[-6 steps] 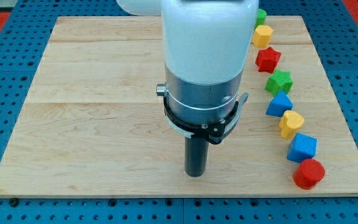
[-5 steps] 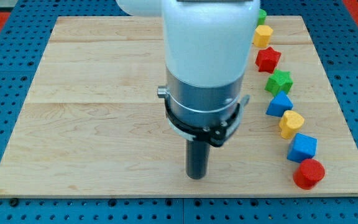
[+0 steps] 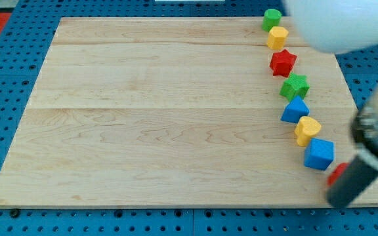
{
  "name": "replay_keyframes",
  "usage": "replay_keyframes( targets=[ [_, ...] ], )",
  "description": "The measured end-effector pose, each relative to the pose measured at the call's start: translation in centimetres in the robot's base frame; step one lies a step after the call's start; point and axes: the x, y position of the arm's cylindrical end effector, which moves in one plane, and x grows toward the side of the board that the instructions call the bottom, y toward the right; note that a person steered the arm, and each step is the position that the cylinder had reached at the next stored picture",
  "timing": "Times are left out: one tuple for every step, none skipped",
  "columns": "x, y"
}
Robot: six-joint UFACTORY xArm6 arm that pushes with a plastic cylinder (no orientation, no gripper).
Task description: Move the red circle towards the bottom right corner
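Within the last half second the rod has been swung from the middle of the desk (image 3: pixel 143 111) to its 4 o'clock corner, where my tip (image 3: pixel 342 202) is now seen blurred over the red circle (image 3: pixel 336 173), hiding most of it, so the push toward the bottom right is judged to be under way or nearly finished. No fingers are fitted, so no grip is reported. Eight blocks are counted: a green circle (image 3: pixel 272 18), yellow hexagon (image 3: pixel 277 37), red star (image 3: pixel 282 62), green star (image 3: pixel 294 86), blue triangle (image 3: pixel 294 109), yellow heart (image 3: pixel 307 130), blue cube (image 3: pixel 319 154) and the red circle.

Red circle (image 3: pixel 337 174) near board's bottom-right corner, mostly hidden behind blurred dark rod.
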Motion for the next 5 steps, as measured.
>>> replay_keyframes(
  targets=[
    [0.1,1.7],
    [0.1,3.3],
    [0.0,3.3],
    [-0.2,10.5],
    [-1.3,11.8]
  ],
)
